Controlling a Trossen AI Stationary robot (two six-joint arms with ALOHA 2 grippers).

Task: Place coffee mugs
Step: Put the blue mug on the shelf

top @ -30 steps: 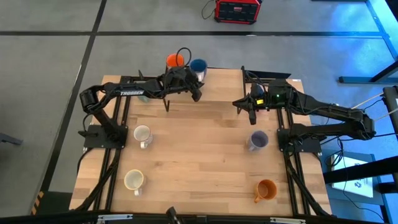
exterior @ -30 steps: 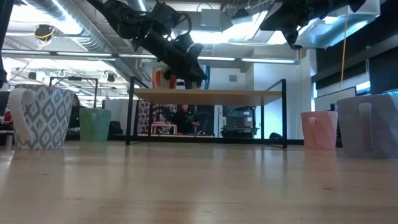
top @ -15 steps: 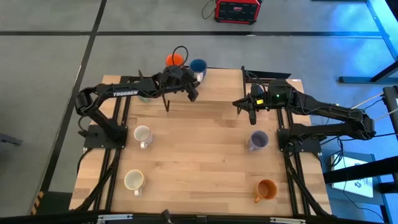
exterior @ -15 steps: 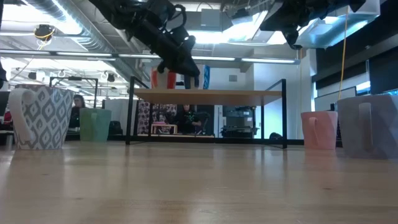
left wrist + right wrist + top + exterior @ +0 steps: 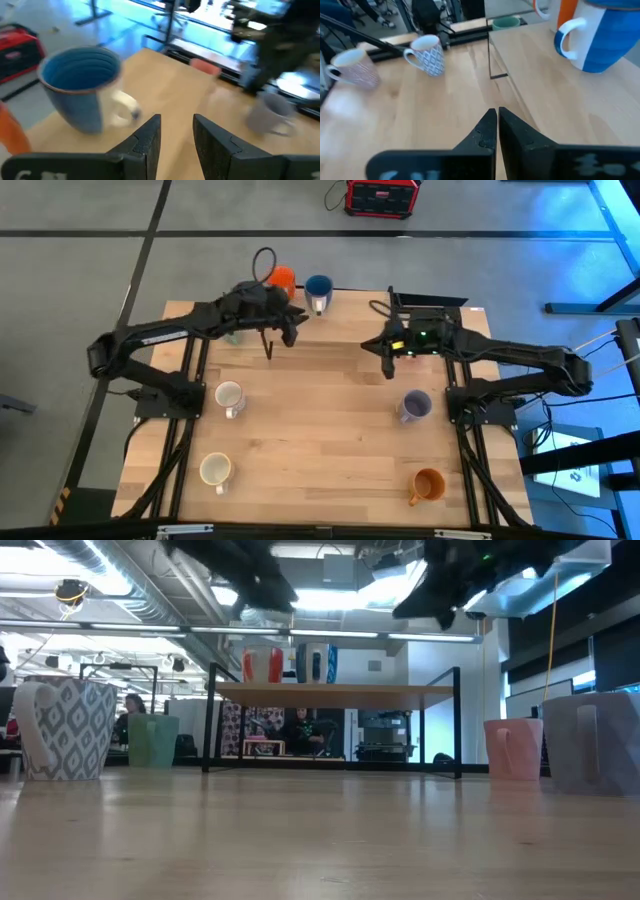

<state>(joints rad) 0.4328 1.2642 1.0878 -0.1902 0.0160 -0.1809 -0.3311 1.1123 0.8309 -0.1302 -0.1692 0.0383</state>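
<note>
Two mugs are already sitting on the raised shelf at the table's far edge, the orange-red mug (image 5: 282, 278) and the dark blue mug (image 5: 318, 287) side by side, so we judge that the shelf is where the rest are going. We are hovering the left gripper (image 5: 289, 332) just in front of them, fingers parted and holding nothing. We are keeping the right gripper (image 5: 389, 356) pinched shut and empty over the table's right half. Waiting on the tabletop are the patterned white mug (image 5: 228, 396), the cream mug (image 5: 215, 470), the lavender mug (image 5: 415, 405) and the amber mug (image 5: 428, 484).
</note>
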